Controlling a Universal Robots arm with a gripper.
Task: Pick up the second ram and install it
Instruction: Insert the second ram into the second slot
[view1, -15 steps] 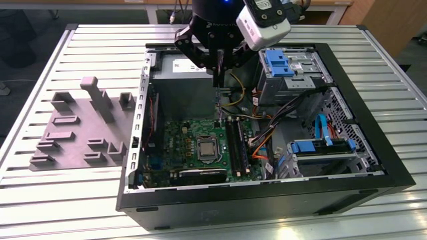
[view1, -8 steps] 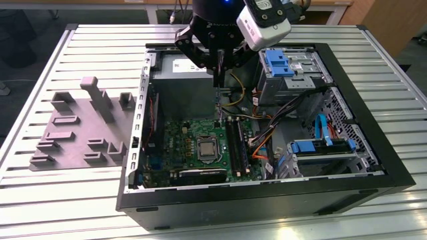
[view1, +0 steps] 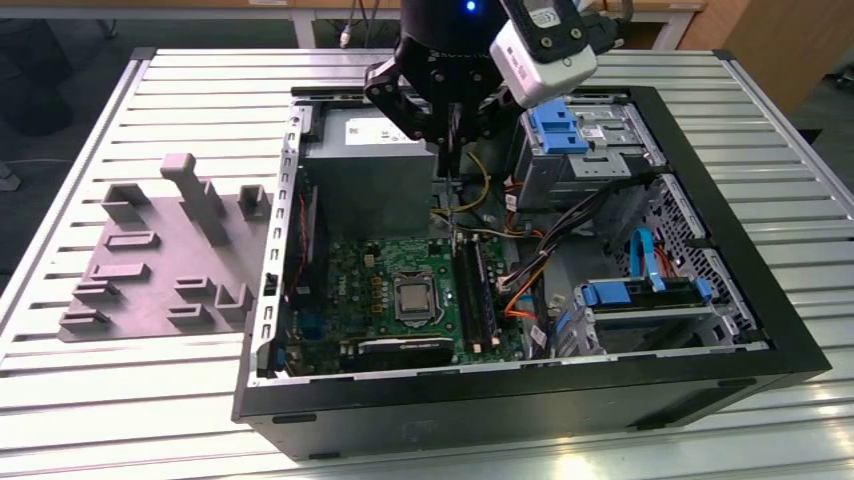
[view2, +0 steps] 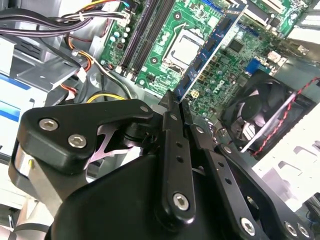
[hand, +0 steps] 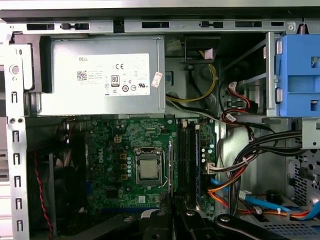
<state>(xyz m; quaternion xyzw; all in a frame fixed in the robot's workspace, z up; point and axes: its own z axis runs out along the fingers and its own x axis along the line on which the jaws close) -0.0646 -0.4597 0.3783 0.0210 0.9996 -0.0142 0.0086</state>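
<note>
My gripper hangs over the open computer case, above the grey power supply's inner edge. It is shut on the second ram, a thin dark stick held on edge that points down toward the motherboard. In the second wrist view the ram shows as a narrow blue board running out from the closed fingertips. It is still in the air, apart from the long black memory sockets below. In the first wrist view the ram's edge lines up just beside the sockets.
A grey moulded tray lies on the slatted table at the exterior view's left. Inside the case are the power supply, the processor, a fan, blue drive brackets and bundles of cables next to the sockets.
</note>
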